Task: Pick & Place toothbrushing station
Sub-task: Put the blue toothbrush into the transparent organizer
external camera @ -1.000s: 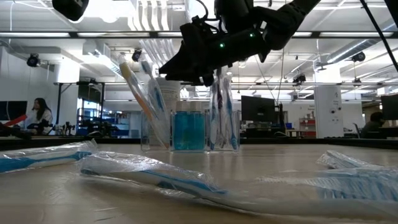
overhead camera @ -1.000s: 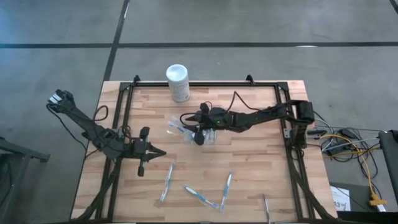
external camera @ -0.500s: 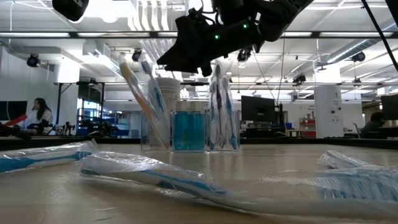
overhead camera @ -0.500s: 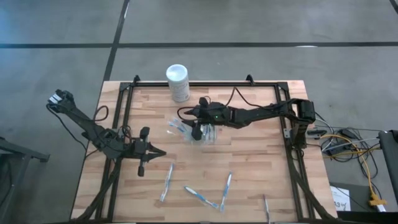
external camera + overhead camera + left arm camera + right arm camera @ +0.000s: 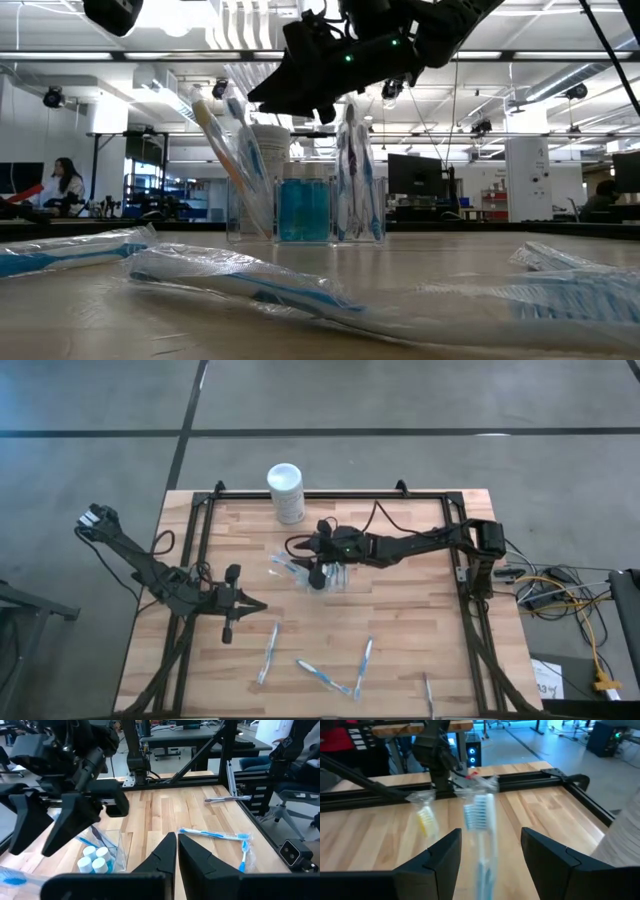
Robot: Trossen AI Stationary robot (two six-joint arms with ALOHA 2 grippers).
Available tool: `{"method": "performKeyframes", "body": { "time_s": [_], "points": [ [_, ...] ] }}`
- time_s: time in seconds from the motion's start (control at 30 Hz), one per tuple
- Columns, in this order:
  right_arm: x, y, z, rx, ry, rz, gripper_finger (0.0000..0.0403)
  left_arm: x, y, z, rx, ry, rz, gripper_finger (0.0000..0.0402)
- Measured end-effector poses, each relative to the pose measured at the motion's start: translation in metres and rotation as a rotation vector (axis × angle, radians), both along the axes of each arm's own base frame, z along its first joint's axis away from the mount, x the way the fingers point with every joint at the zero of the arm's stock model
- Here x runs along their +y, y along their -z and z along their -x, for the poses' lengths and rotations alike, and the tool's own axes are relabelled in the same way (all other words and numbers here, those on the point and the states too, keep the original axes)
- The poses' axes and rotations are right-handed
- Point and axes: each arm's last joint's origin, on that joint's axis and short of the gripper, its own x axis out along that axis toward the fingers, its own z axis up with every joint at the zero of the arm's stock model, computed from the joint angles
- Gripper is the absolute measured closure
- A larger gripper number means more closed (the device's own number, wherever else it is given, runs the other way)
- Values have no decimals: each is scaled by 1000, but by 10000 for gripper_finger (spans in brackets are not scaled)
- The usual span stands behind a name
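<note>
The right tool (image 5: 317, 574) is hovering with fingers apart over the clear toothbrushing station (image 5: 305, 208), which is standing mid-counter (image 5: 410, 610) holding wrapped toothbrushes (image 5: 356, 185). The left tool (image 5: 228, 628), fingers together, is waiting near the counter's left side.

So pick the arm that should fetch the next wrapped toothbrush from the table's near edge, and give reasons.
Left. The left gripper is shut and idle beside the nearest wrapped toothbrush. The right gripper, open, hangs over the holder mid-table, farther from the loose brushes.
</note>
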Motion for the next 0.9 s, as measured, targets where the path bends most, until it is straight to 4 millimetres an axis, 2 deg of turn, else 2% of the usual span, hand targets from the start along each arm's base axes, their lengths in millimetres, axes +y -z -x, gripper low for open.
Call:
{"method": "performKeyframes", "body": {
  "time_s": [0.37, 0.6, 0.7, 0.83, 0.9],
  "points": [
    [3, 3, 1, 24, 24, 25, 202, 0, 0, 0, 1, 1, -8, 381],
    [20, 6, 0, 54, 0, 36, 202, 0, 1, 0, 1, 1, -9, 382],
    [20, 10, -6, 62, 2, 33, 202, 0, 1, 0, 1, 1, -11, 381],
    [16, 29, -20, 119, 18, 29, 202, 0, 2, 0, 9, 0, -11, 382],
    [17, 33, -27, 120, 24, 32, 202, 0, 2, 0, 10, 0, -11, 382]
  ]
}}
